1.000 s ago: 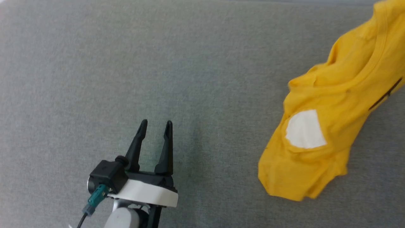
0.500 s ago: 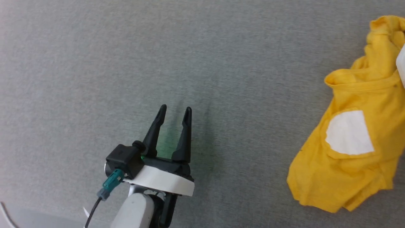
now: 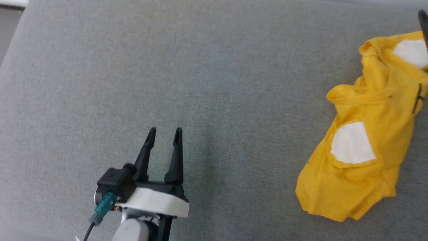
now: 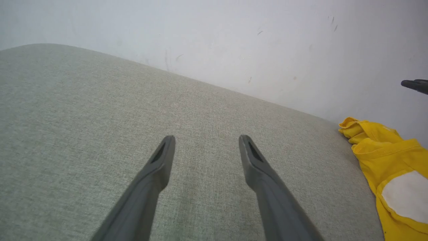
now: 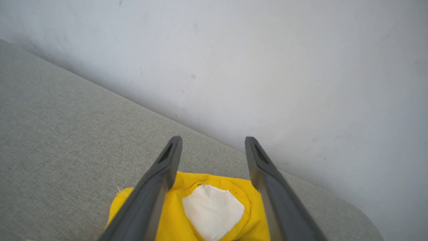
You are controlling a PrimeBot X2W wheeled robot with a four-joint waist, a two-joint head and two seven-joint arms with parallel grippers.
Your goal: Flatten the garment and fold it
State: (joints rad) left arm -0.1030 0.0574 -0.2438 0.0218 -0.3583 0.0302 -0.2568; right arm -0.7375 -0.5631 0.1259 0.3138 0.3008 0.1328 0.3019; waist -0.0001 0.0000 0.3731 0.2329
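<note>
The garment [image 3: 364, 167] is a mustard-yellow T-shirt with white patches, lying crumpled on the grey surface at the right. My left gripper [image 3: 165, 130] stands open at the lower middle, well to the garment's left, with nothing between its fingers. The left wrist view has the left gripper [image 4: 206, 139] over bare grey fabric and the garment [image 4: 394, 167] at the right edge. My right gripper [image 5: 214, 139] is open just above the garment [image 5: 175, 217], a white patch showing between its fingers, and it holds nothing. One dark fingertip [image 3: 424, 20] of the right gripper pokes in at the head view's top right.
The grey fabric surface [image 3: 214, 83] spreads wide between the left gripper and the garment. Its left edge [image 3: 13, 40] runs down at the top left corner. A white wall [image 5: 267, 67] rises just behind the surface's far edge.
My right gripper has opened and let go of the garment, which has dropped from a stretched hang into a heap. The head camera has shifted; the left gripper stays open.
</note>
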